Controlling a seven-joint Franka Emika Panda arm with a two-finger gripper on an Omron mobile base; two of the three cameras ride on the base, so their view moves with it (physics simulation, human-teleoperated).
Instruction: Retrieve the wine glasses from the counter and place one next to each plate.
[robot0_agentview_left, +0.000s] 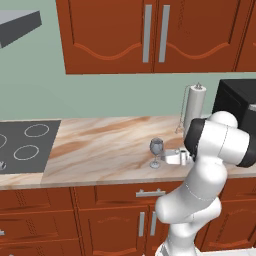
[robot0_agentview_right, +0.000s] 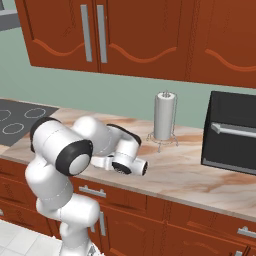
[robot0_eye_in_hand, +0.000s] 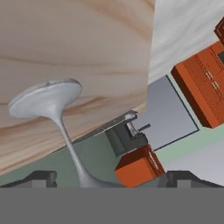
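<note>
One translucent grey-blue wine glass (robot0_agentview_left: 156, 150) stands upright on the beige marbled counter (robot0_agentview_left: 100, 145), near its front edge. My gripper (robot0_agentview_left: 169, 157) is level with the glass, just to its right, and points at it. The hand view is rolled, so the glass (robot0_eye_in_hand: 65, 131) appears upside down, with its round foot against the counter (robot0_eye_in_hand: 87, 43). Its thin stem runs down between my open fingers, closer to the left fingertip (robot0_eye_in_hand: 41, 177) than to the right one. Nothing is gripped. The plates are out of view.
A paper towel holder (robot0_agentview_left: 195, 107) stands behind my arm, and a black oven box (robot0_agentview_left: 240, 107) sits at the right end of the counter. A grey cooktop (robot0_agentview_left: 25, 142) lies at the left. Wood cabinets hang above.
</note>
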